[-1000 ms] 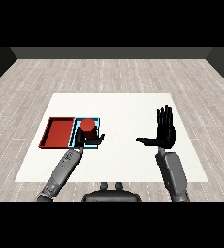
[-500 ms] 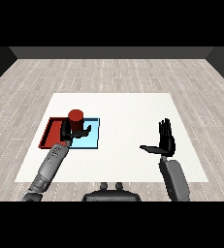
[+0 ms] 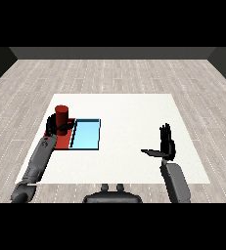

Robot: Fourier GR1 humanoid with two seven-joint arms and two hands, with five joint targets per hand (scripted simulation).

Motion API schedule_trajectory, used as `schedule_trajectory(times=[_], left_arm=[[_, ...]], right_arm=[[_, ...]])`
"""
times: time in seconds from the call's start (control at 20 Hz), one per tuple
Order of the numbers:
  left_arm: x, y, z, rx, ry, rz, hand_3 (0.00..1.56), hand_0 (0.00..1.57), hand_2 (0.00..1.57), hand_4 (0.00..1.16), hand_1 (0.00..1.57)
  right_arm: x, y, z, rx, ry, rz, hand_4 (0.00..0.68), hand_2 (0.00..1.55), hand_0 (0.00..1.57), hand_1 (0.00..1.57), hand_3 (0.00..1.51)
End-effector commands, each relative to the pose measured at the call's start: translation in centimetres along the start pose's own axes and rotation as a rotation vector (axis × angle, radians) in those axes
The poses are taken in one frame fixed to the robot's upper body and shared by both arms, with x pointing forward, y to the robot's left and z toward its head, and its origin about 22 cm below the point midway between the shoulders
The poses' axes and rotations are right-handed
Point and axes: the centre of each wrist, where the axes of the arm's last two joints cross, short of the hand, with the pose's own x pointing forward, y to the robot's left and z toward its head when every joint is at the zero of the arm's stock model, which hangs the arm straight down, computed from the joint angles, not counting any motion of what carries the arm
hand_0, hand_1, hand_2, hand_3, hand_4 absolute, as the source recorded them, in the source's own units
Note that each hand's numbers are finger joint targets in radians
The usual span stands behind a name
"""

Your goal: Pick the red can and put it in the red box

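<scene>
A white table (image 3: 129,105) is standing on a pale wood-plank floor (image 3: 124,73), seen from above and behind the robot's arms. Toward the left side of the table, a red tray (image 3: 65,141) and a light blue tray (image 3: 86,135) are lying side by side, touching along one edge, with the red one on the left.

The robot's left forearm is reaching in from the lower left corner. Its black left hand (image 3: 54,126) is curling round a red can (image 3: 61,117) and grasping its lower part. The can is standing upright, and it is sitting over the far part of the red tray, well left of the blue tray. Whether the can's base is touching the tray floor cannot be told, because the hand is covering it.

The right forearm is coming in from the lower right. Its black right hand (image 3: 166,145) is hanging above the right part of the table, well apart from both trays. Its fingers are pointing straight up, its thumb is sticking out to the left, and it is holding nothing.
</scene>
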Motion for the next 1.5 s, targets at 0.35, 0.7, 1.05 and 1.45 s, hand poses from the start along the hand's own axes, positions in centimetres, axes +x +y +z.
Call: schedule_trajectory(times=[0.35, 0.7, 1.05, 1.45], left_arm=[[-10.1, 2.3, 0.3, 0.070, 0.353, -0.189, 1.43, 1.39, 1.44, 1.05, 1.39], [-12.1, 0.5, 1.8, 0.050, 0.531, -0.254, 0.00, 0.85, 0.80, 0.71, 0.85], [-12.4, 2.8, 1.2, -0.111, 0.550, -0.320, 0.00, 0.00, 0.00, 0.65, 0.00], [-11.3, 0.6, 0.8, -0.105, 0.674, -0.347, 0.00, 0.00, 0.00, 0.00, 0.00]], right_arm=[[-1.7, 1.3, -0.2, 0.025, -0.081, 0.024, 0.000, 0.00, 0.00, 0.00, 0.00], [0.2, -0.1, -0.8, 0.024, -0.137, 0.029, 0.000, 0.00, 0.00, 0.00, 0.00], [0.2, -0.5, -0.1, 0.041, -0.139, -0.021, 0.000, 0.00, 0.00, 0.00, 0.00], [0.6, 0.4, -1.0, 0.061, -0.158, -0.013, 0.000, 0.00, 0.00, 0.00, 0.00]])
